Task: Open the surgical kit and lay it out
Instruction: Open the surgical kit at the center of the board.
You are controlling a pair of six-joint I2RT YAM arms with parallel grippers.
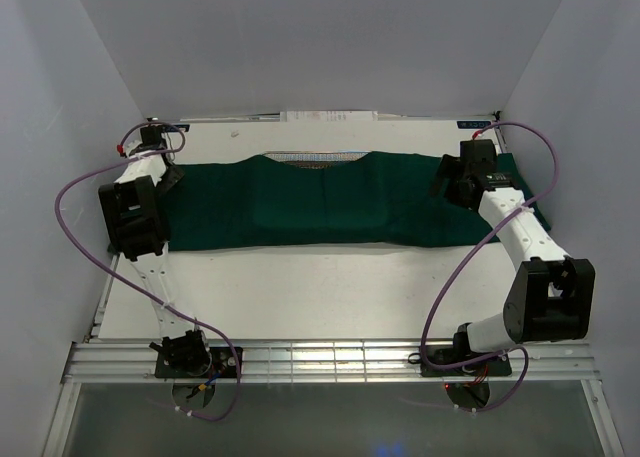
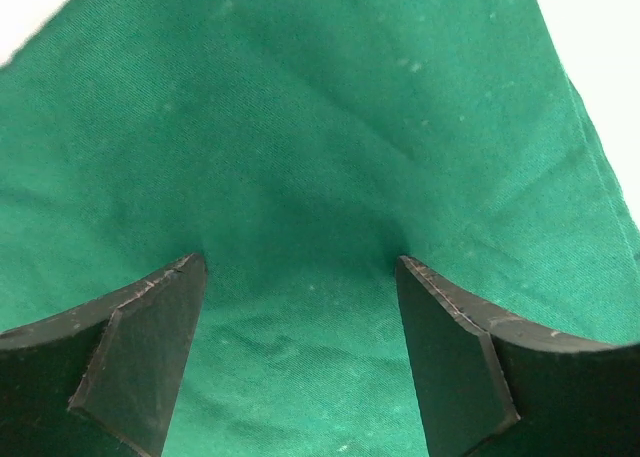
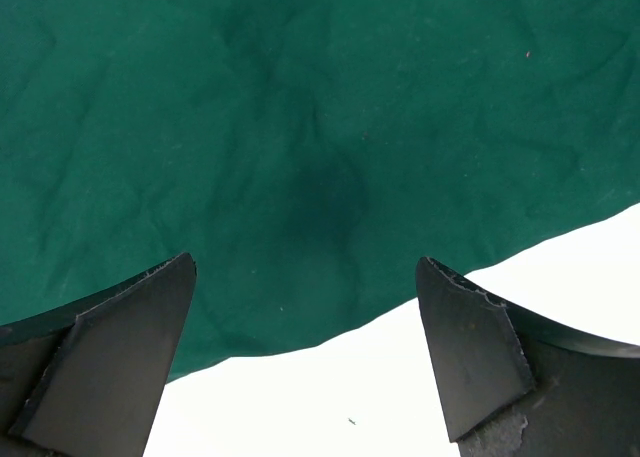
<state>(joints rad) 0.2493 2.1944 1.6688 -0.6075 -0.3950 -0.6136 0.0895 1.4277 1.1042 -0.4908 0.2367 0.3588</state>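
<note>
The dark green cloth wrap [image 1: 330, 202] lies spread in a long band across the far half of the table. A strip of the silver wire-mesh tray [image 1: 315, 158] shows at its far edge; the rest is covered. Scissors, forceps and packets are hidden. My left gripper [image 1: 168, 175] hovers open over the cloth's left end; the cloth fills the left wrist view [image 2: 300, 157] between the spread fingers [image 2: 150, 337]. My right gripper [image 1: 447, 185] is open over the cloth's right part, above its edge [image 3: 300, 177] and bare table.
The white table [image 1: 320, 292] lies in front of the cloth. White enclosure walls stand left, right and behind. A metal rail [image 1: 330, 359] with both arm bases runs along the near edge. Purple cables loop beside each arm.
</note>
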